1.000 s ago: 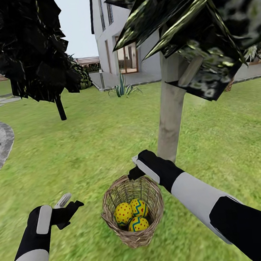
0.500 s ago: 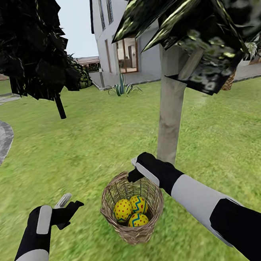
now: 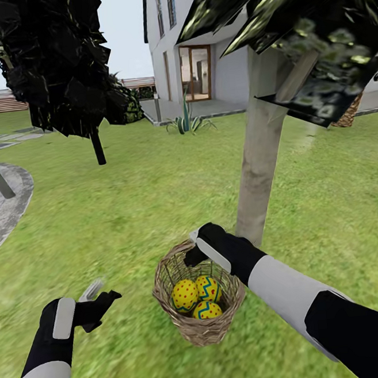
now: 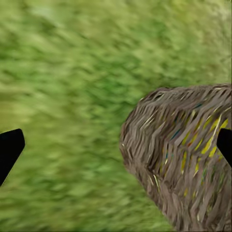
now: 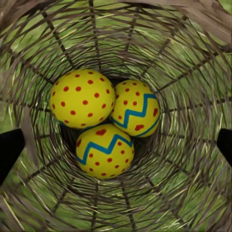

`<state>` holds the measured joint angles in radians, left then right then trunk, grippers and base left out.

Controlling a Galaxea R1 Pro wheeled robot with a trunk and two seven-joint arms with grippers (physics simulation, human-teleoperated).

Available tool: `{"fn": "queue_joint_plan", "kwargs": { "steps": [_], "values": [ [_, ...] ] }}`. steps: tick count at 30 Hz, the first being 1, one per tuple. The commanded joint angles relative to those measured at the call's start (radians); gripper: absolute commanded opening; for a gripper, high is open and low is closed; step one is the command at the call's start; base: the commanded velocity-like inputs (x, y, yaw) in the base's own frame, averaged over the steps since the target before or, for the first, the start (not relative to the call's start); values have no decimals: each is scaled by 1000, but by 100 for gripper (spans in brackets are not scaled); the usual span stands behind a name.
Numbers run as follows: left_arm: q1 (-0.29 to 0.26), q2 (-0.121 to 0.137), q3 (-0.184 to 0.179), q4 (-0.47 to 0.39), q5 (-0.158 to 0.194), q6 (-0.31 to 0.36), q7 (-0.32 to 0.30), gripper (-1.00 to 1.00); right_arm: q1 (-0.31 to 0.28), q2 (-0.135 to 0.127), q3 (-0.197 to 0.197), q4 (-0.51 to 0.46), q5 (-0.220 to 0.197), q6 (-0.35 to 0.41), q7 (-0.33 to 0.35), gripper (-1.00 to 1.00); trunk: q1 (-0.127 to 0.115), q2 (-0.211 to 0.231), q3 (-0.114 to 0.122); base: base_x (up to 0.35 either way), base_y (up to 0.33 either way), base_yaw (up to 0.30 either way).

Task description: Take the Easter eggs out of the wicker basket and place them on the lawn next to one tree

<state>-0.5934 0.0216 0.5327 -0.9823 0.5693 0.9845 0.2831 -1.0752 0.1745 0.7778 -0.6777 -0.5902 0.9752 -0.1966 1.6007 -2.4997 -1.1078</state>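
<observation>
At lower centre of the head view sits the small round brown woven wicker basket [image 3: 200,295] on the bright green short-grass lawn [image 3: 128,218], just beside the straight pale grey-beige tree trunk [image 3: 261,159] that rises from frame centre to the dark leaf clumps at upper right. Three yellow eggs with red dots, two also with blue zigzag bands [image 3: 199,296], lie packed touching at the basket bottom — none out yet. The black-and-white right gripper [image 3: 196,247] hovers over the far rim, aimed down inside; in the right wrist view the eggs [image 5: 104,123] sit centred, with black fingertips [image 5: 9,150] at both frame edges, so the jaws stand wide and hold nothing. The left gripper [image 3: 98,296] hangs over grass at lower left, apart from the basket, jaws wide and empty too; its wrist view catches the basket's woven wall [image 4: 183,159]. Risks, as judgement: eggs are smooth and wedged together — a pinch may squirt one aside or snag two; fingers could catch the weave or rim going down and tip the light basket, since nothing braces it; a lifted egg might roll on grass away from the trunk.
</observation>
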Motion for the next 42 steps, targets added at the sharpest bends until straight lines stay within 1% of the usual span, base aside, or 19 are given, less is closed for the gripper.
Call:
{"fn": "queue_joint_plan", "kwargs": {
  "steps": [1, 13, 20, 25, 33, 36, 42],
  "values": [
    [-1, 0, 1, -1, 11, 3, 9, 100, -1, 0, 3, 0, -10, 2, -9, 100, 0, -1, -6, 0, 0, 152],
    [-1, 0, 1, 3, 11, 3, 9, 100, 0, 0, 3, 4, -11, 5, -25, 100, 6, -4, -53, 0, 0, 18],
    [-1, 1, 1, 4, 11, 3, 9, 100, 0, 0, 3, 1, -10, 9, -89, 100, 9, -5, -80, 0, 0, 0],
    [-1, 1, 1, 4, 11, 2, 10, 100, 0, 0, 3, 0, -10, 11, -107, 100, 11, -6, -99, 0, 0, 0],
    [-1, 1, 1, 4, 11, 1, 9, 100, 0, 0, 3, 0, -13, 14, -85, 100, 15, -8, -130, 0, 0, 0],
    [-1, 1, 1, 4, 11, 0, 9, 100, 0, 0, 3, 0, -32, 14, -52, 100, 16, -9, -142, 0, 0, 0],
    [-1, 1, 1, 4, 11, 0, 9, 100, -1, 0, 3, 3, -41, 15, -40, 100, 19, -10, -165, 0, 0, 0]
  ]
}}
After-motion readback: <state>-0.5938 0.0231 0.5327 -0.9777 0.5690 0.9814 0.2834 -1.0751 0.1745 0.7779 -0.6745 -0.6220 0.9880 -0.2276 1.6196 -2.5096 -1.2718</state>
